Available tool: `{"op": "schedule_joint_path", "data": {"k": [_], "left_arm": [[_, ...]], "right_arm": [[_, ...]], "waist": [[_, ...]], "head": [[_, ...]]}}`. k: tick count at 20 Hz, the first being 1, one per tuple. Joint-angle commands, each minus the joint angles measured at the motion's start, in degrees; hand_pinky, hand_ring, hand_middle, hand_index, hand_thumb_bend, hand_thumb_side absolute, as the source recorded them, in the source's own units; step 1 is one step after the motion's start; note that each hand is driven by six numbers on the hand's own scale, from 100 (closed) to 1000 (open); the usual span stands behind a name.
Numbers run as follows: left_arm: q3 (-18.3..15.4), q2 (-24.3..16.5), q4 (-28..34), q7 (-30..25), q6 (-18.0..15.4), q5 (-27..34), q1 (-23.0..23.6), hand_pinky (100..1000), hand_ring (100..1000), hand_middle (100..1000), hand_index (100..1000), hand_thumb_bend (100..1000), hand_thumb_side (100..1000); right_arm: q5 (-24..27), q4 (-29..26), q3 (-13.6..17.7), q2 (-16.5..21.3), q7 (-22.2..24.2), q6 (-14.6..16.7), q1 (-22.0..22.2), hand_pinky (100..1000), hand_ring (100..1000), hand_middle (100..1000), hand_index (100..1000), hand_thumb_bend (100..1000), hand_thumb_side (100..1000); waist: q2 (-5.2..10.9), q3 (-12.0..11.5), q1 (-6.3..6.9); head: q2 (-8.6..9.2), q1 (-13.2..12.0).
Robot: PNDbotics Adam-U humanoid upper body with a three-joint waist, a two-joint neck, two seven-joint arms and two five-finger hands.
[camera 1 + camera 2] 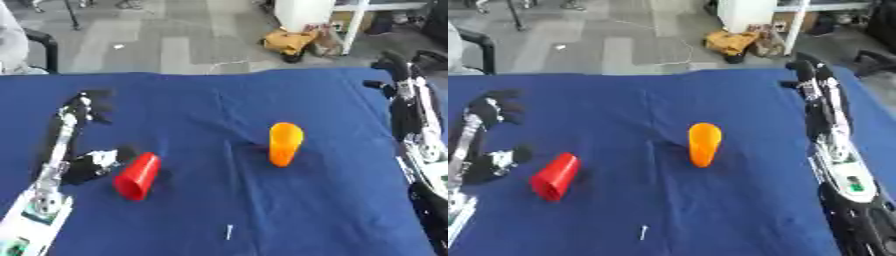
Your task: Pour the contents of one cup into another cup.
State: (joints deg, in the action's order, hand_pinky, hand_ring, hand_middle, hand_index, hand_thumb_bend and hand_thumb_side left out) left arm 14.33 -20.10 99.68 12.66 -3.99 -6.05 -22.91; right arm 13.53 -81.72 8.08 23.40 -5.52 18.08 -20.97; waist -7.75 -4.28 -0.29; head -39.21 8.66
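Note:
A red cup (pixel 137 176) is at the near left of the blue cloth, tilted, with its wide end toward the near left; it seems to lie on its side. An orange cup (pixel 285 143) stands near the middle, wide end up. I can see partly into both cups. My left hand (pixel 86 168) is raised at the left edge, fingers pointing to the right. Its thumb shows just left of the red cup, with a gap between them in the right eye view. My right hand (pixel 815 82) is raised along the right edge, fingers up, holding nothing.
The blue cloth (pixel 219 100) covers the whole table. A small white sliver (pixel 229 231) lies near the front edge. Beyond the far edge is grey floor with a yellow object (pixel 289 42) and a white cabinet (pixel 302 12).

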Motion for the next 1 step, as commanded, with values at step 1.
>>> {"op": "schedule_joint_path", "data": {"k": [1], "left_arm": [[-2.86,-1.29,6.05,0.59,1.77,4.65,1.54,605,686,740,821,919,804]], "right_arm": [[0.74,-1.97,0.77,0.59,0.29,-0.19,-0.17,666,964,651,835,690,733]], "waist": [[0.70,-0.09,-0.08]], "head": [[-1.13,-0.28]]}}
